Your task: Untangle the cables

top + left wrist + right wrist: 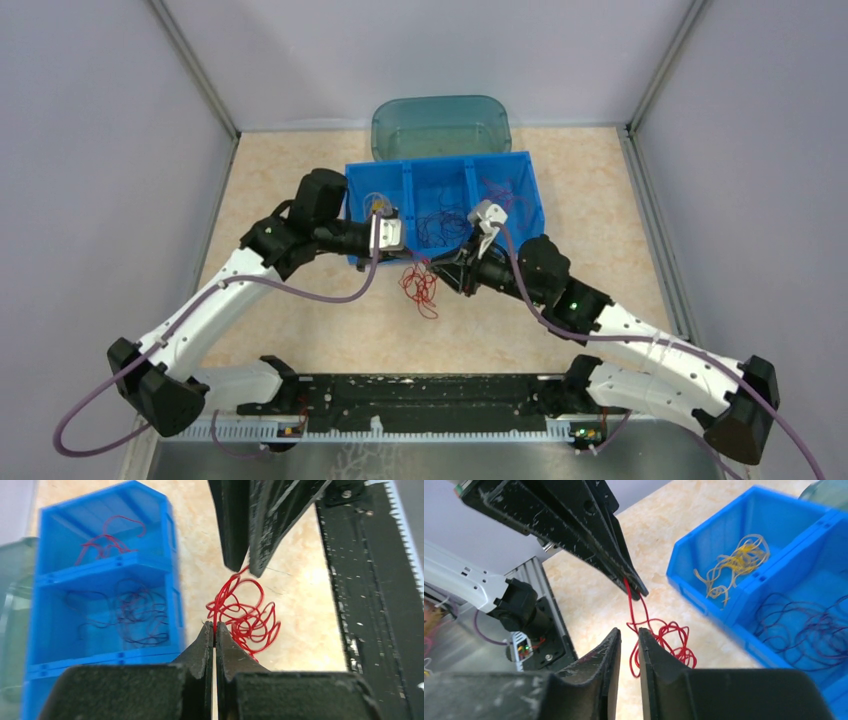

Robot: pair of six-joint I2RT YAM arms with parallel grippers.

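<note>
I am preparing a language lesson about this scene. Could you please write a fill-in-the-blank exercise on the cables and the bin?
1. The clump pinched by the left pincer is ____ in colour.
2. The blue bin is divided into ____ compartments.
3. The dark purple cables lie in the ____ compartment of the bin.
4. In the right wrist view, the left pincer is ____ on a red strand.

Missing words: red; three; middle; shut

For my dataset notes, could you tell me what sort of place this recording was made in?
Probably a lab robot test cell: plain grey walls enclose a small tabletop, with a blue three-compartment bin for sorted cables.
</note>
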